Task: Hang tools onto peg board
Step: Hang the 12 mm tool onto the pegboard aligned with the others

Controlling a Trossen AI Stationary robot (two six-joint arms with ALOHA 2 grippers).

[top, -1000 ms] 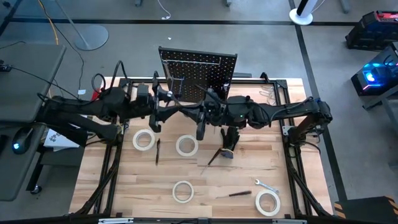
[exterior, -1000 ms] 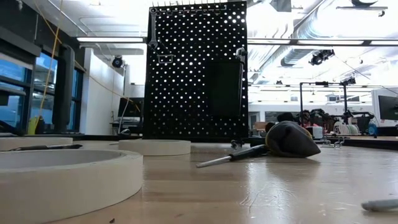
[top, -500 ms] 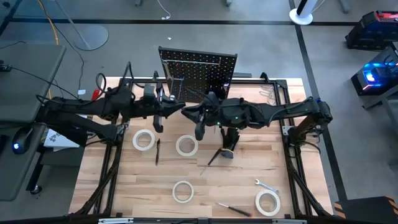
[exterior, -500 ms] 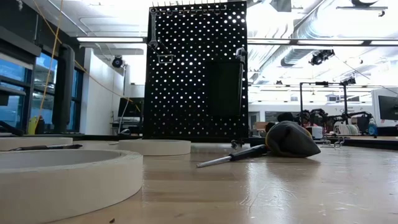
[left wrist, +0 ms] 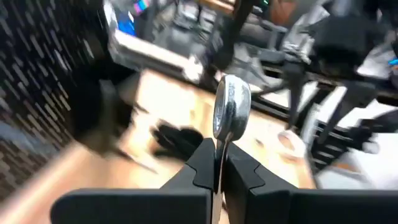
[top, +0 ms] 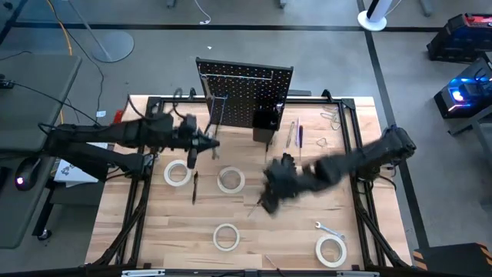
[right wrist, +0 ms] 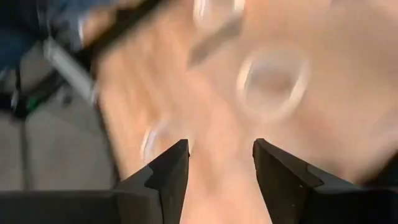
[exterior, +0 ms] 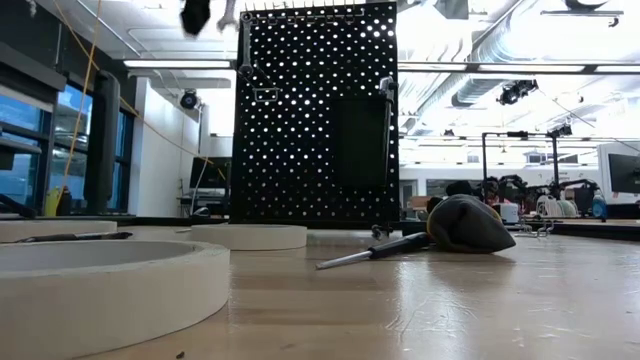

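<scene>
Hanging step: left hand (left wrist: 219,163) clenched on a small silver wrench (left wrist: 231,115), ring end standing out past the fingertips, carried above the desk (top: 177,223) just in front of the peg board (top: 244,94).
Right hand: right hand (right wrist: 219,163) released, fingers apart with nothing between them, well above the desk centre near the black bundle (exterior: 468,223) and a dark-handled screwdriver (exterior: 375,251).
Next move, judged: left hand must line the wrench's ring up with a free wire hook on the board ahead of it, slide it on, then let go; a skewed approach could knock the ring off the hook tip.
Remaining tools: four white tape rolls (top: 177,173) on the desk; a second wrench (top: 329,229) beyond the right hand, near the front edge; rods beside the board's black bin (top: 264,120).
Surface: pale wood-plank desk in a black frame.
Room: grey floor, cables, a work bench to the left-arm side, lit equipment far right.
</scene>
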